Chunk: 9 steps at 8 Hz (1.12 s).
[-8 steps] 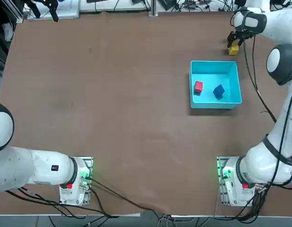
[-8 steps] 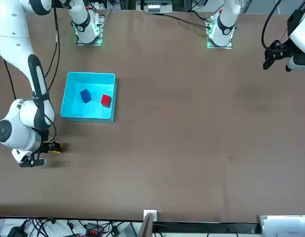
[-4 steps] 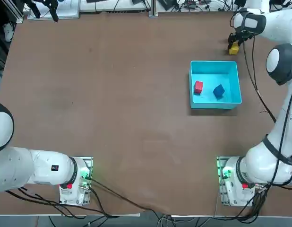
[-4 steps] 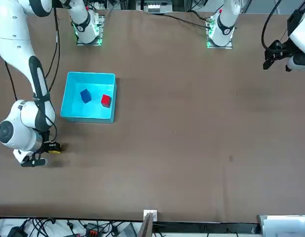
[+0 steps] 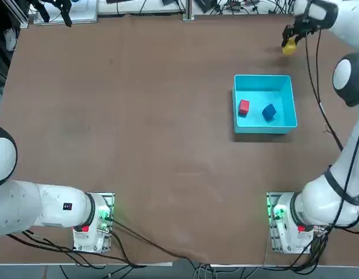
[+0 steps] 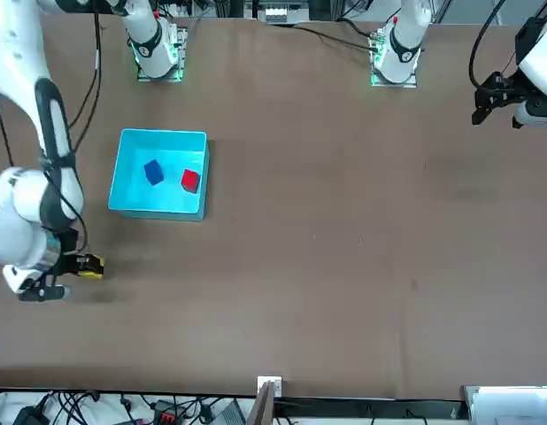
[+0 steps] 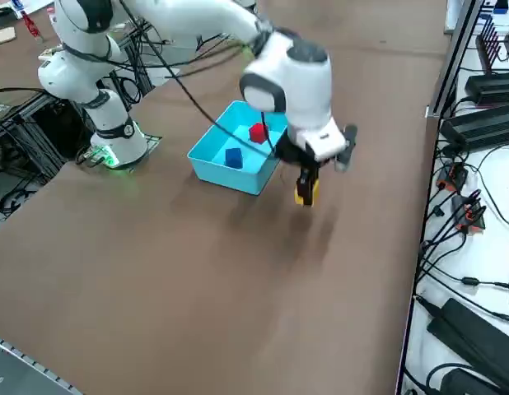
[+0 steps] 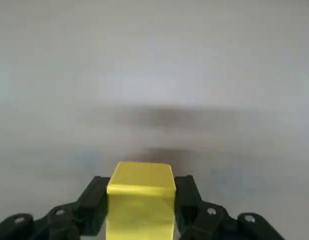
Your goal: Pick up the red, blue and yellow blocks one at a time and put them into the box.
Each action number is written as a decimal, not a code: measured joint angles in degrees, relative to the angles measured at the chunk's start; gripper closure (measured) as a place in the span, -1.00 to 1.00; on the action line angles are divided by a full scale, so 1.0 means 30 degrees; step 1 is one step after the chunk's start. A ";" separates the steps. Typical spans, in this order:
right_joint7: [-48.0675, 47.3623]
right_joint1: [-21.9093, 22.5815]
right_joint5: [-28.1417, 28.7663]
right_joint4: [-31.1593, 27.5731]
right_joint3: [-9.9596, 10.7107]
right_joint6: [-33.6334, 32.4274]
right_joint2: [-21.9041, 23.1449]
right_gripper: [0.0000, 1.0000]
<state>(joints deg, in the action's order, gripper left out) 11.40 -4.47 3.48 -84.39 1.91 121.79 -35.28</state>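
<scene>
My right gripper (image 5: 290,44) is shut on the yellow block (image 5: 289,47) and holds it above the table, beyond the far side of the box (image 5: 293,99). The wrist view shows the yellow block (image 8: 140,202) clamped between the two black fingers (image 8: 92,200), with the tabletop below. From the side, the yellow block (image 7: 304,192) hangs in the gripper (image 7: 305,191) just past the box (image 7: 207,160). The red block (image 5: 244,106) and the blue block (image 5: 269,111) lie inside the light cyan box. In the front view the yellow block (image 6: 89,266) sits left of and below the box (image 6: 164,135).
Green-lit arm bases (image 5: 280,216) stand at the near edge. Cables and equipment (image 7: 475,123) line the floor beside the table's right side. Open brown tabletop (image 5: 139,116) stretches left of the box.
The gripper closed on the yellow block and lifted it off the table, moving slightly away from the box. Red and blue blocks have not moved.
</scene>
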 joint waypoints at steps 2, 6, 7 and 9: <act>-0.1171 0.0786 0.0083 -0.0372 -0.0100 -0.2362 0.1804 -0.40; -0.4191 0.2843 0.0083 -0.5517 -0.0132 -0.2051 0.5347 -0.40; -0.5263 0.3379 0.0083 -0.7595 -0.0137 -0.0213 0.6300 -0.40; -0.6130 0.4264 0.0073 -1.1802 -0.0153 0.3061 0.7624 -0.40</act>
<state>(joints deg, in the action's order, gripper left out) -6.99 8.33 3.70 -119.80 1.45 130.97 -12.41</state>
